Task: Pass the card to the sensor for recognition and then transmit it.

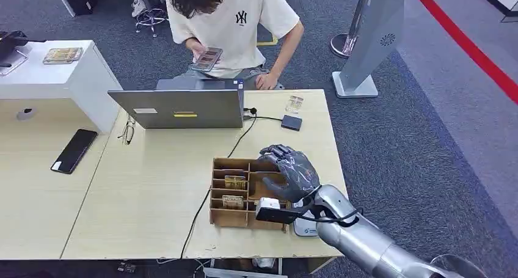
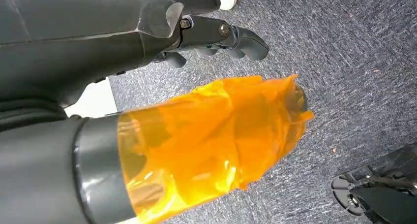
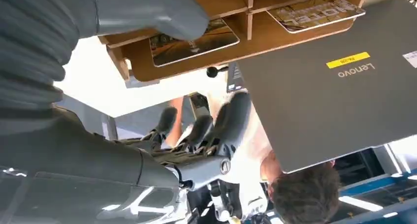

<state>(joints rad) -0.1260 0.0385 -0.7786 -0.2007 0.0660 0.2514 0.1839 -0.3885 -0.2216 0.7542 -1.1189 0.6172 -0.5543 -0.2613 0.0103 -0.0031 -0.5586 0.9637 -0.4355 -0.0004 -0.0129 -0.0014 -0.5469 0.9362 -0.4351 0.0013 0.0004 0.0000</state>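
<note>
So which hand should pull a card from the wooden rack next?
The right hand: it hovers with fingers spread over the wooden card rack, near the cards in their slots. The left hand hangs low over the carpet, away from the table.

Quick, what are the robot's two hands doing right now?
Left hand: hangs above the grey carpet, fingers curled, holding nothing.
Right hand: over the brown wooden card rack, fingers apart, holding nothing yet.

The right hand [image 1: 288,173] hides the wooden rack's [image 1: 227,200] right compartments; whether it touches a card is unclear.
</note>
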